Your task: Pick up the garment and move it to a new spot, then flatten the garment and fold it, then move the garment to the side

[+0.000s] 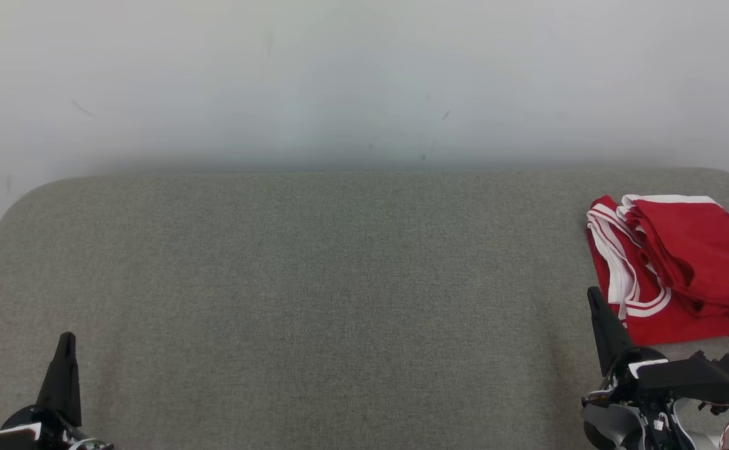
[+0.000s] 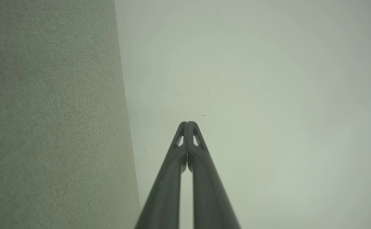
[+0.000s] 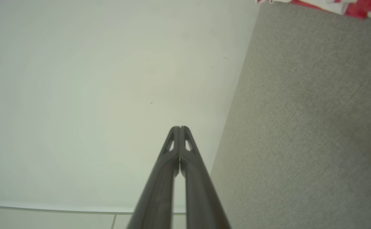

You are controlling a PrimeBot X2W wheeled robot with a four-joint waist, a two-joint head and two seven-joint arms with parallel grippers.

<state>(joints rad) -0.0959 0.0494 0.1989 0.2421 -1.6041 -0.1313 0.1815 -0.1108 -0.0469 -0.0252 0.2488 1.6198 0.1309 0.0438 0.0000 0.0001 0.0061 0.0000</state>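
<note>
**Both claws shut and empty, garment parked right**

Left claw [image 1: 66, 342] is pressed fully closed with nothing in it. It sits near-left over the bare grey desk [image 1: 339, 281], tips aimed at the white wall [image 1: 364, 81]. Right claw [image 1: 594, 299] is the same, closed and empty, near-right. It's just beside the red white-trimmed garment [image 1: 689, 262], and I can't confirm contact. The garment lies in a loose fold at the desk's right edge. Looks folded and set aside, so my guess is the claws are parked clear and the task is about done.
</note>
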